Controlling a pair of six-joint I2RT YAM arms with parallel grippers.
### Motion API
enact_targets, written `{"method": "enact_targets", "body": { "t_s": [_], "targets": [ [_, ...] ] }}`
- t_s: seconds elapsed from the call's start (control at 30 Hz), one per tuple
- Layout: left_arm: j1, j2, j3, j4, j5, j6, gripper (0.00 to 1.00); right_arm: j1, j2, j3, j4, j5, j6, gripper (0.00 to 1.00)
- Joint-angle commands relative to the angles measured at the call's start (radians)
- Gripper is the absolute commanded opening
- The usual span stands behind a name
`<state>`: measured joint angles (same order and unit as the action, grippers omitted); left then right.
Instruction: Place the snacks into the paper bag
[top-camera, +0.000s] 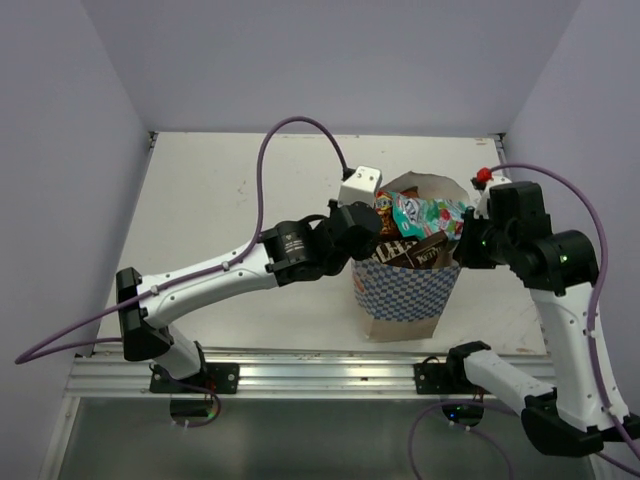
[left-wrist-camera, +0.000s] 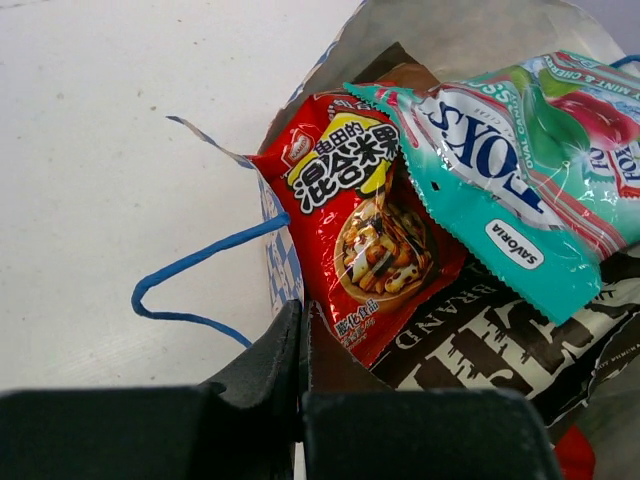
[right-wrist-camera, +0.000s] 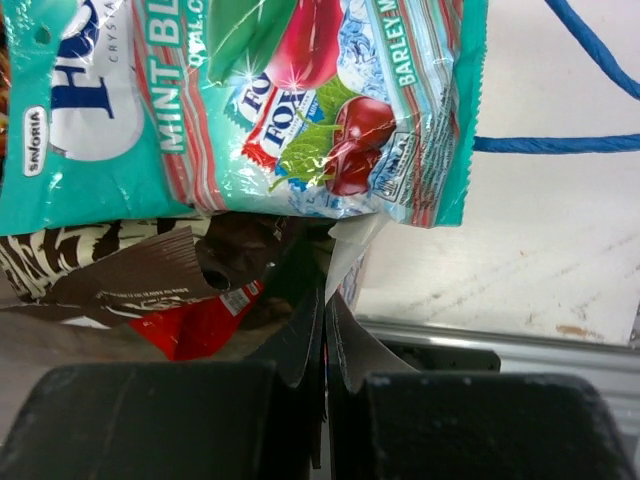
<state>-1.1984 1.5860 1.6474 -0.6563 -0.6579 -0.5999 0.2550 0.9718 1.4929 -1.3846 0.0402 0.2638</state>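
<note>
The paper bag (top-camera: 405, 295) stands upright near the table's front edge, right of centre, white with blue chequered upper sides. Snacks fill it to the top: a teal mint sweet packet (top-camera: 425, 213) (left-wrist-camera: 520, 170) (right-wrist-camera: 250, 110) lies uppermost, over a red packet (left-wrist-camera: 365, 220) and a brown crisp bag (top-camera: 410, 252) (left-wrist-camera: 500, 330) (right-wrist-camera: 110, 270). My left gripper (top-camera: 362, 225) (left-wrist-camera: 303, 325) is shut on the bag's left rim (left-wrist-camera: 285, 260). At the right rim (right-wrist-camera: 350, 250), my right gripper (top-camera: 468, 235) (right-wrist-camera: 325, 310) is shut, with the white paper edge running between its fingers.
Blue string handles (left-wrist-camera: 200, 265) (right-wrist-camera: 590, 40) hang outside the bag onto the white table (top-camera: 230, 200). A metal rail (top-camera: 320, 370) (right-wrist-camera: 450, 335) runs along the near edge. Grey walls close in the left, back and right.
</note>
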Motion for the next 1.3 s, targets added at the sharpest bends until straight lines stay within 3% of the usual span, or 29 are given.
{"method": "enact_targets", "body": {
  "t_s": [0.0, 0.13, 0.4, 0.9, 0.93, 1.0, 1.03, 1.13, 1.2, 1.27],
  "targets": [
    [-0.010, -0.067, 0.078, 0.112, -0.132, 0.025, 0.00, 0.006, 0.057, 0.104, 0.200, -0.071, -0.040, 0.00],
    [-0.010, -0.086, 0.065, 0.092, -0.224, 0.041, 0.00, 0.062, 0.123, 0.119, 0.272, -0.069, -0.023, 0.00],
    [0.023, -0.118, 0.017, 0.047, -0.350, 0.043, 0.00, 0.300, 0.241, 0.124, 0.387, 0.029, 0.034, 0.00],
    [0.120, -0.212, -0.235, -0.090, -0.329, -0.121, 0.00, 0.498, 0.297, 0.041, 0.449, 0.072, 0.097, 0.02],
    [0.120, -0.209, -0.233, -0.098, -0.327, -0.129, 0.03, 0.506, 0.297, 0.035, 0.450, 0.069, 0.100, 0.09],
    [0.120, -0.208, -0.221, -0.098, -0.327, -0.127, 0.20, 0.515, 0.286, 0.021, 0.456, 0.070, 0.109, 0.30],
    [0.120, -0.208, -0.212, -0.100, -0.336, -0.124, 0.41, 0.520, 0.283, 0.018, 0.457, 0.073, 0.110, 0.33],
    [0.118, -0.205, -0.143, -0.138, -0.385, -0.120, 0.76, 0.520, 0.259, 0.027, 0.447, 0.102, 0.112, 0.49],
    [0.111, -0.213, -0.094, -0.184, -0.416, -0.120, 0.80, 0.520, 0.251, 0.070, 0.414, 0.116, 0.114, 0.58],
    [0.089, -0.225, -0.019, -0.192, -0.469, -0.100, 0.82, 0.520, 0.240, 0.114, 0.383, 0.142, 0.115, 0.60]
  ]
}}
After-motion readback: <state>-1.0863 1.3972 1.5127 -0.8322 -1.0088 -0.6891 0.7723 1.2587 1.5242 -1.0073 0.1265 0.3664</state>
